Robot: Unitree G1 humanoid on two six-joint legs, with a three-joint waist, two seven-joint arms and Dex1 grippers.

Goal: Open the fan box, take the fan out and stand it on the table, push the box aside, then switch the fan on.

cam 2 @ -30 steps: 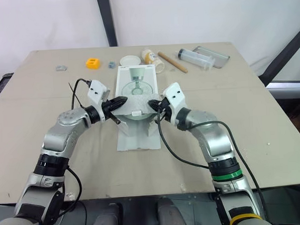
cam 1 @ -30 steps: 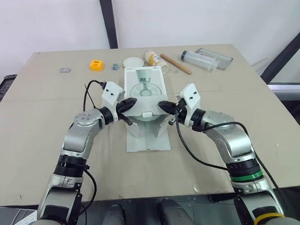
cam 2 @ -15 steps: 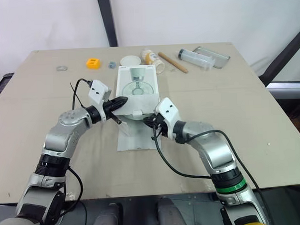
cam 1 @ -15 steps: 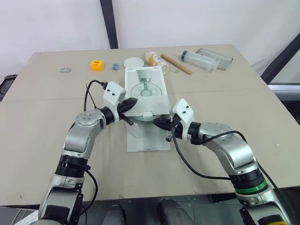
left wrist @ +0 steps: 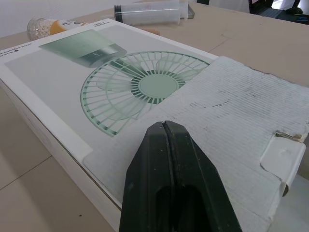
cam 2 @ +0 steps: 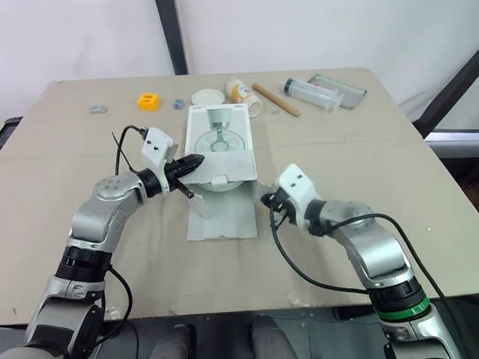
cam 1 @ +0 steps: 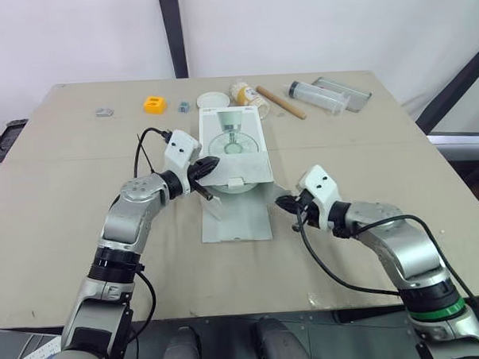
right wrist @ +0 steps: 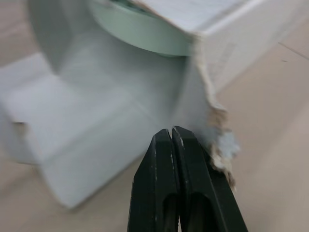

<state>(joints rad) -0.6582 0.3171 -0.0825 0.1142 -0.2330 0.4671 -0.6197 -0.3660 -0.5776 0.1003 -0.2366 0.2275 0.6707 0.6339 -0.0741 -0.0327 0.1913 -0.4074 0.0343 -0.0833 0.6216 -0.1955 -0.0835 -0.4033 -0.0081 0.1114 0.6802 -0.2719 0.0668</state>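
Fan box (cam 1: 234,148) bears fan picture (left wrist: 145,87), lettering (left wrist: 99,22) apparently illegible.

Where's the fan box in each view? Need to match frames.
Left eye: fan box mid-table, ahead of both arms.
Right eye: same spot, mid-table.
Left wrist: its printed lid, seen close.
Right wrist: its open end, seen close.
Shared landmark: white flap folded back over the lid.

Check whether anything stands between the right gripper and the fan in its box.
Yes: the torn side flap stands upright just ahead of the shut right gripper, at the opening's edge. The fan shows past it, inside the box.
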